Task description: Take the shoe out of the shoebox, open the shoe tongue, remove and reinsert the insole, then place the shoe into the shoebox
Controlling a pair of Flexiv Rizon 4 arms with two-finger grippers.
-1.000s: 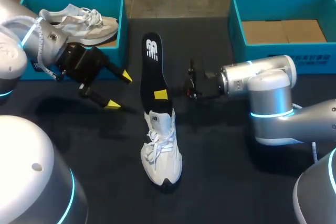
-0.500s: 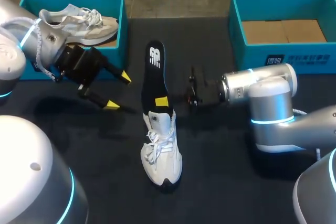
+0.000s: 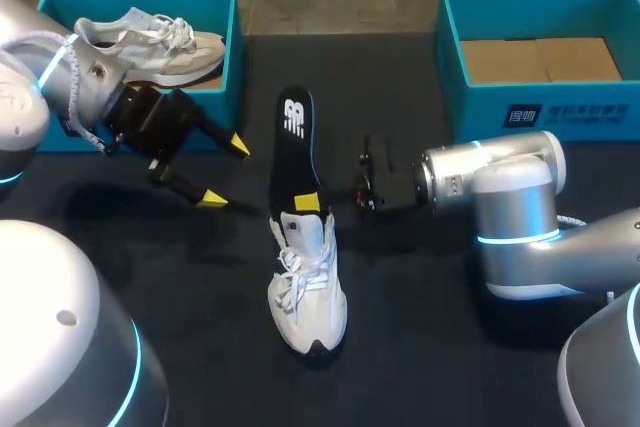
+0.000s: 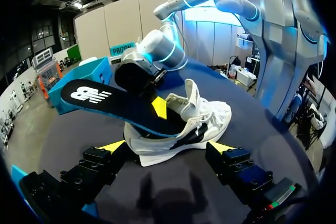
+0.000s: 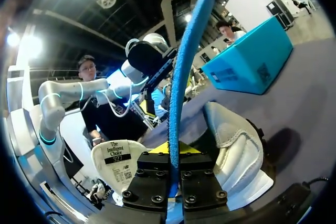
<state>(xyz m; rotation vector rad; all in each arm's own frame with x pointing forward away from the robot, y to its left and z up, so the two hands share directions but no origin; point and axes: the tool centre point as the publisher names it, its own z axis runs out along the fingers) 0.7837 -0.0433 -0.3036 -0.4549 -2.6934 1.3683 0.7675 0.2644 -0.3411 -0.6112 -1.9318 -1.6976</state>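
A white shoe (image 3: pixel 308 292) lies on the black table, toe toward me. The black insole (image 3: pixel 292 147) sticks out of its heel opening, slanting up and away, its lower end inside the shoe. My right gripper (image 3: pixel 307 202) is shut on the insole just above the shoe's collar. In the right wrist view the insole's blue edge (image 5: pixel 181 77) rises from between the right gripper (image 5: pixel 175 174) fingers, with the shoe (image 5: pixel 236 145) below. My left gripper (image 3: pixel 224 171) stands open to the left of the shoe. The left gripper (image 4: pixel 167 148) faces the shoe (image 4: pixel 199 124) and insole (image 4: pixel 100 100).
A teal shoebox (image 3: pixel 232 57) at the back left holds a second white shoe (image 3: pixel 150 42). Another teal shoebox (image 3: pixel 530 112) at the back right has a cardboard bottom. Both arms' large housings fill the near corners.
The insole has slid down further into the shoe, its far end drawing nearer. My right gripper came down with it. The left arm has barely moved.
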